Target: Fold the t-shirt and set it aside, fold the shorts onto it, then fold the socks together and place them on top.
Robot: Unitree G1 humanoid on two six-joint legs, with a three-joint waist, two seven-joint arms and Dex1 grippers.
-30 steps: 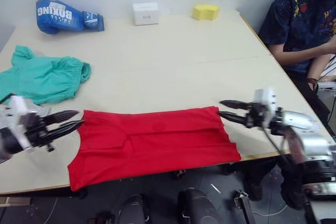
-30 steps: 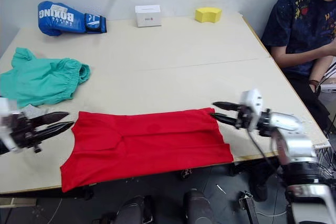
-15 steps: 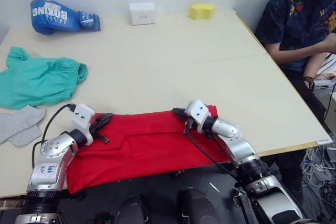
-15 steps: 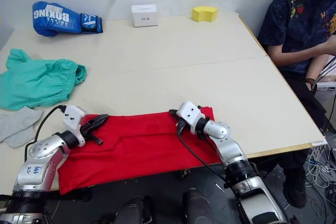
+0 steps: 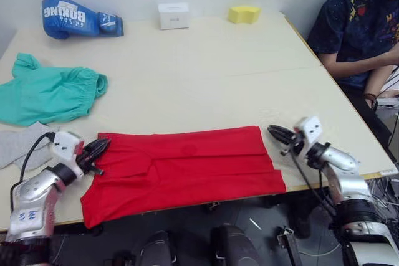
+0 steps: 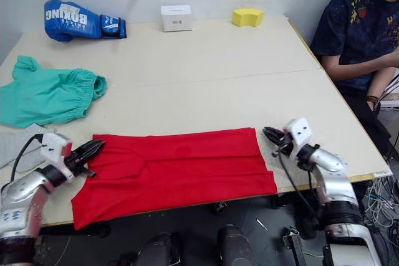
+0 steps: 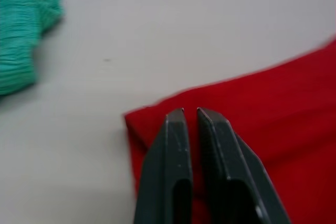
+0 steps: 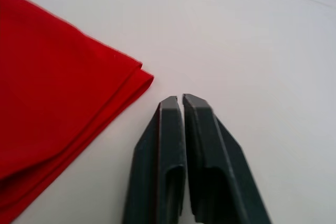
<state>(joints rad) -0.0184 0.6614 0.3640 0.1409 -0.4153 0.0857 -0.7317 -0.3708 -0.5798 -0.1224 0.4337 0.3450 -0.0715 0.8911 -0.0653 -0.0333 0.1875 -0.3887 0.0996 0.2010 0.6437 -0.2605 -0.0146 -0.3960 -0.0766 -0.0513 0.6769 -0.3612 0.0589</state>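
Left gripper [image 5: 100, 147] has come down since half a second ago: it was well above the t-shirt [image 5: 187, 169], now its nearly closed fingers sit right at the shirt's far left corner. Socks [image 5: 15, 144] lie just left of it, shorts [image 5: 50, 95] further back, boxing glove [image 5: 78, 18] at the far edge. Shirt stays folded along the table's [image 5: 206, 79] near edge. Right gripper [image 5: 277, 135] came down too, fingers almost shut, on bare table beside the right corner. A person [image 5: 355, 29] sits at the right.
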